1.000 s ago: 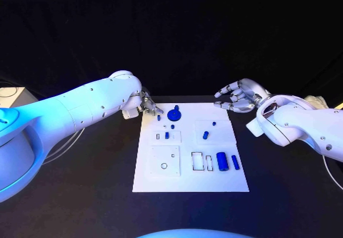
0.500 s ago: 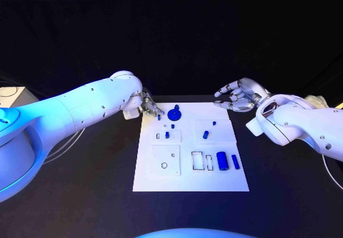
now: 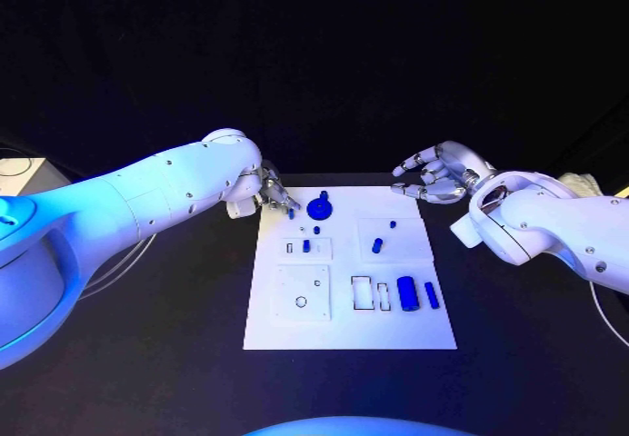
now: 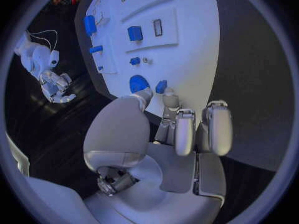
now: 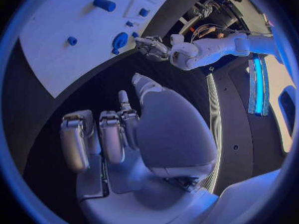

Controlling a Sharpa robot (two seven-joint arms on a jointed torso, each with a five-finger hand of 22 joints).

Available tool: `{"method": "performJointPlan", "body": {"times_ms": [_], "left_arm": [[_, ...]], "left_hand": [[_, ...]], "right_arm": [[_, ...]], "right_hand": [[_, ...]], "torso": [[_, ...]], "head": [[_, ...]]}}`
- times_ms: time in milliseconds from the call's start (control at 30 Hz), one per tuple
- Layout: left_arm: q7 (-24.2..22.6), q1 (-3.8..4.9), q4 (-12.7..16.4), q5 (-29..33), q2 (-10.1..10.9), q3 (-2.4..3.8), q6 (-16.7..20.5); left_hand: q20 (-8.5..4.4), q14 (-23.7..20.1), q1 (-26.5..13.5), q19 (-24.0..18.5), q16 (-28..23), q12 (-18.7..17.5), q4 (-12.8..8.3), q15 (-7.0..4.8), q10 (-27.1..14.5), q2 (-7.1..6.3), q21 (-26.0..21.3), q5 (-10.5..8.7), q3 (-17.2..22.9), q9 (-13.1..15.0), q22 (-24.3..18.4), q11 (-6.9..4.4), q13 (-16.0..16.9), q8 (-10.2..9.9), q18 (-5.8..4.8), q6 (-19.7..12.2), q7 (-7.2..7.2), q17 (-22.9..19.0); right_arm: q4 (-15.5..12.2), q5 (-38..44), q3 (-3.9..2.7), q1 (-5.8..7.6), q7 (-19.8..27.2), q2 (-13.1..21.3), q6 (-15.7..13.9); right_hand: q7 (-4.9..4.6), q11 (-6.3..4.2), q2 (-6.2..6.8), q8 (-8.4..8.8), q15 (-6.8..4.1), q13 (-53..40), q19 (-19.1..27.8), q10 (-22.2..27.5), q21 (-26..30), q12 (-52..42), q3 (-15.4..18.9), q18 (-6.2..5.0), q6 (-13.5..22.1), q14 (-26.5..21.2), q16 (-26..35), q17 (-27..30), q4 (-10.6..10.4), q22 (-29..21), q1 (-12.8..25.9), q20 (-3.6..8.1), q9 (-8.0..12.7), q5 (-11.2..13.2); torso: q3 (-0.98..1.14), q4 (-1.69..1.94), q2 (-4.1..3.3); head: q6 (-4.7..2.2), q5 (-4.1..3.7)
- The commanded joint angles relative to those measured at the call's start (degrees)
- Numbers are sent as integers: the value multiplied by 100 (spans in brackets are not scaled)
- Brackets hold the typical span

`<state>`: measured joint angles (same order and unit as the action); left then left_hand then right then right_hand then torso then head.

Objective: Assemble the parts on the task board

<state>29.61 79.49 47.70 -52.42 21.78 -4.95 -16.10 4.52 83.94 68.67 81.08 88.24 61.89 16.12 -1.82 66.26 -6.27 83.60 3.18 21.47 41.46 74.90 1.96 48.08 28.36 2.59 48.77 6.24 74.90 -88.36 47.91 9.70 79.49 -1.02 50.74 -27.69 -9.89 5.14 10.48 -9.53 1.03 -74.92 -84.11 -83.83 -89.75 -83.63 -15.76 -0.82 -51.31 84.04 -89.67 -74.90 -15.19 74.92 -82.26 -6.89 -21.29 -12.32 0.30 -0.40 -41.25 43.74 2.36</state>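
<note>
At the far left corner of the task board [image 3: 349,338], the left hand [image 3: 274,194] hovers with its fingertips just beside a small blue peg [image 3: 291,214]. In the left wrist view that peg [image 4: 161,86] sits right at the tips of the fingers [image 4: 170,100], next to the round blue disc [image 4: 137,81]. Whether the fingers already pinch the peg or only touch it, I cannot tell. The right hand [image 3: 433,176] hangs off the board's far right corner with its fingers loosely curled and apart, holding nothing; the right wrist view shows its palm [image 5: 165,129] bare.

The likely trouble is at that peg. It is small and seems to stand close to the disc [image 3: 321,211], so a finger closing a little off line could knock it over, or push the disc and its knob out of place. A weak pinch could also let the peg drop and roll among the other parts.

As for the board's recesses: the small raised plate [image 3: 304,248] near the left middle carries a blue peg [image 3: 305,245] and a slot. The plate to its right holds a short blue piece [image 3: 377,245], with a tiny one [image 3: 392,223] beyond it. The large square plate [image 3: 302,293] nearer the robot shows an oval hole and small holes, all unfilled. Two narrow rectangular slots [image 3: 361,292] beside it look vacant, while a blue cylinder [image 3: 408,294] and a slimmer blue bar [image 3: 432,296] lie just to their right, not yet seated.
</note>
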Motion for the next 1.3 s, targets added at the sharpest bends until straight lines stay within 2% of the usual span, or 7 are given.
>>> {"method": "performJointPlan", "body": {"times_ms": [33, 633, 1067, 1100, 1133, 1200, 1300], "left_arm": [[-68, 0, 10, 47, -17, 0, -159], [-78, 0, -16, 125, -15, -4, -159], [-131, 0, 45, 463, 85, -6, -54], [-132, 1, 76, 498, 109, -6, -14], [-133, 1, 116, 536, 138, -7, 33], [-136, 2, 211, 613, 204, -8, 120], [-146, 5, 424, 737, 340, -10, 275]], "left_hand": [[14, 519, 108, 1, 32, 46, -13, 27, 8, 8, 14, 5, 84, -11, 271, -14, 8, -23, 41, 54, -16, 1310], [-44, 531, 472, 23, 52, 64, -380, -32, 38, 56, 27, 3, 1040, 32, 318, -79, -27, 43, 33, 112, -82, 1335], [-38, 531, 312, 28, 54, 29, -1325, -9, 86, 16, 31, 78, 2444, 336, 350, -49, -109, 309, 31, -17, -30, 1335], [-39, 534, 257, 37, 57, 38, -1376, -11, 101, -5, 38, 139, 2523, 361, 363, -52, -103, 334, 29, -8, -33, 1340], [-50, 546, 159, 71, 76, 70, -1448, -24, 148, -85, 63, 591, 2624, 411, 408, -60, -67, 395, 19, 46, -48, 1366], [-61, 554, 60, 97, 89, 97, -1503, -38, 200, -142, 83, 847, 2688, 454, 443, -82, -38, 435, 11, 73, -58, 1384], [-101, 593, -134, 194, 152, 193, -1600, -91, 370, -280, 153, 1581, 2778, 546, 568, -137, 87, 529, -18, 187, -116, 1476]], "right_arm": [[-1, 54, -2, 0, 43, -6, 53], [4, 55, -2, 0, 42, -11, 56], [14, 55, -2, 0, 45, -9, 58], [15, 55, -2, 0, 45, -8, 58], [16, 55, -2, 0, 45, -6, 58], [17, 55, -2, 0, 45, -2, 57], [20, 55, -2, 0, 44, 7, 55]], "right_hand": [[1, -11, 9, -17, -33, -925, -572, 27, 9, 19, -23, 72, 45, 574, 6, -1430, 0, 1484, 53, 31, 0, 5], [2, -12, 6, -22, -34, -927, -572, 24, 11, 16, -34, 72, 44, 574, 7, -1429, 2, 1484, 52, 32, -2, 0], [2, -12, 5, -25, -35, -924, -569, 27, 16, 19, -38, 71, 43, 572, 10, -1424, 2, 1480, 55, 33, -2, -5], [2, -12, 5, -25, -35, -924, -569, 27, 16, 19, -38, 71, 43, 572, 10, -1424, 2, 1480, 55, 33, -2, -5], [2, -12, 5, -25, -35, -924, -569, 27, 16, 19, -38, 71, 43, 572, 10, -1424, 2, 1480, 55, 33, -2, -5], [2, -12, 5, -26, -35, -927, -571, 23, 12, 15, -39, 72, 43, 571, 12, -1419, 1, 1482, 57, 33, -2, -7], [2, -12, 5, -26, -35, -927, -571, 23, 12, 15, -39, 72, 43, 571, 12, -1419, 1, 1482, 57, 33, -2, -7]], "torso": [[3, -2, -3], [2, 0, -2], [7, 3, 6], [10, 6, 9], [8, 10, 9], [11, 16, 12], [8, 24, 17]], "head": [[2, -4], [33, 2], [32, 13], [33, 15], [37, 22], [31, 20], [30, 22]]}}
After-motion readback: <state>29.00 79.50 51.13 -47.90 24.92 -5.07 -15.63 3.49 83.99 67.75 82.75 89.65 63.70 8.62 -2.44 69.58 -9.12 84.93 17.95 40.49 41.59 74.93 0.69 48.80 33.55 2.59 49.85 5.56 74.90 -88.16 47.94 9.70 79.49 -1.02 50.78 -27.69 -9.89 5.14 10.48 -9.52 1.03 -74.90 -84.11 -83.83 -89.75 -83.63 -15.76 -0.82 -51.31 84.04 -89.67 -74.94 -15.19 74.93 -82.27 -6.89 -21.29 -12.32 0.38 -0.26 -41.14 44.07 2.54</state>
